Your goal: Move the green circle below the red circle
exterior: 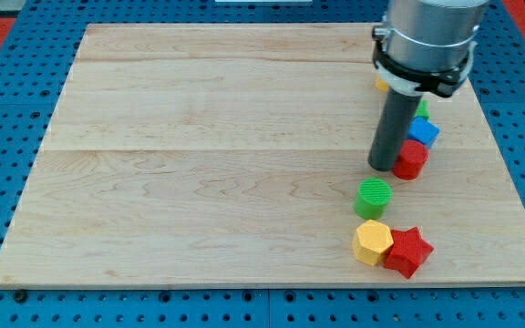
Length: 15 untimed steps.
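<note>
The green circle [373, 197] lies on the wooden board at the view's lower right. The red circle [411, 159] lies above it and a little to the right, partly hidden by my rod. My tip [384, 168] rests on the board just left of the red circle and just above the green circle, very close to both.
A blue block [423, 132] touches the red circle's top right; a green block [421, 109] and a yellow block [382, 84] peek out behind the arm. A yellow hexagon [372, 241] and a red star [409, 251] lie near the board's bottom edge [262, 284].
</note>
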Each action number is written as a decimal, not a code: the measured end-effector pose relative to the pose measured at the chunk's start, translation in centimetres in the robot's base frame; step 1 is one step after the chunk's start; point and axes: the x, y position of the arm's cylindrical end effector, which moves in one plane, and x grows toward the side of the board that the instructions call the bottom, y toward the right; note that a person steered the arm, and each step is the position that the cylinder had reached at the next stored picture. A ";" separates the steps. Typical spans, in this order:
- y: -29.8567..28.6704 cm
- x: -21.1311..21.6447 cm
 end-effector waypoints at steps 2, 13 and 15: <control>-1.1 0.4; -17.2 4.0; -15.3 0.9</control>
